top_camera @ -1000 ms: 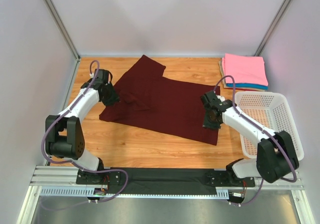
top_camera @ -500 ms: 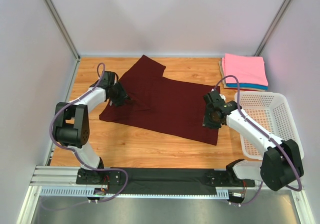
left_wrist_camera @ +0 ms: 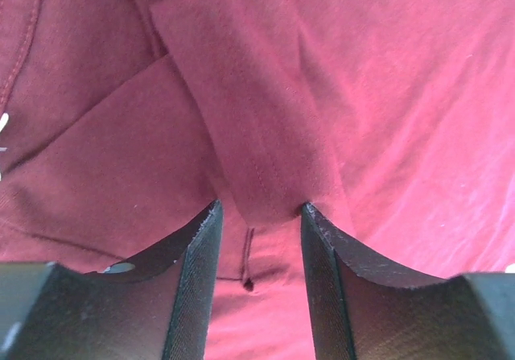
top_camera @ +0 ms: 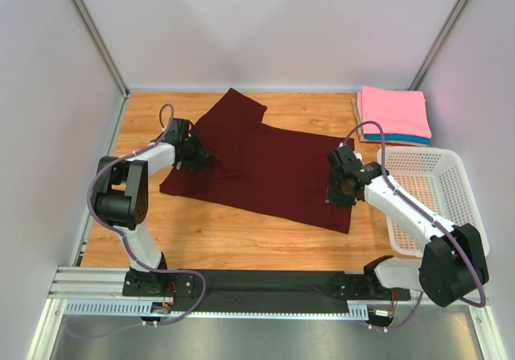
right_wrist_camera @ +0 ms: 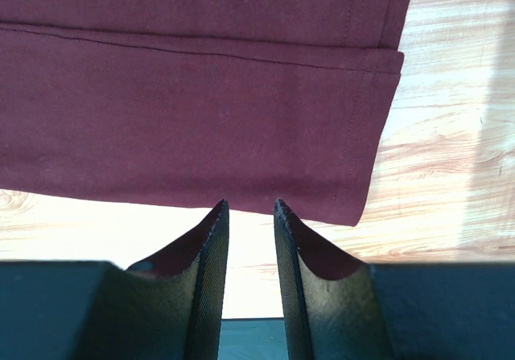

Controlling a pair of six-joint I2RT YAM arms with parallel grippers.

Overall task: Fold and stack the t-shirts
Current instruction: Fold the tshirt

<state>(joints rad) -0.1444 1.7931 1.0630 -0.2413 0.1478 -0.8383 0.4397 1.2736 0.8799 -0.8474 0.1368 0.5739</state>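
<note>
A dark maroon t-shirt (top_camera: 265,163) lies spread across the wooden table, one sleeve pointing to the back. My left gripper (top_camera: 199,157) sits over its left part, near a folded sleeve. In the left wrist view the maroon cloth (left_wrist_camera: 386,94) fills the frame, and my left gripper (left_wrist_camera: 259,207) is open, its tips astride a folded flap. My right gripper (top_camera: 338,192) hovers at the shirt's right hem. The right wrist view shows the hem (right_wrist_camera: 201,94) just beyond my right gripper (right_wrist_camera: 249,204), which is open by a narrow gap with only bare table between its fingers. A folded stack with a pink tee (top_camera: 394,110) on top lies at the back right.
A white perforated basket (top_camera: 463,183) stands at the right edge, just behind my right arm. Grey walls close the table on the left, back and right. A black rail (top_camera: 257,283) runs along the near edge between the arm bases.
My left arm has swung its gripper rightward onto the shirt's left part, and its jaws have widened. My right gripper has hardly moved.
</note>
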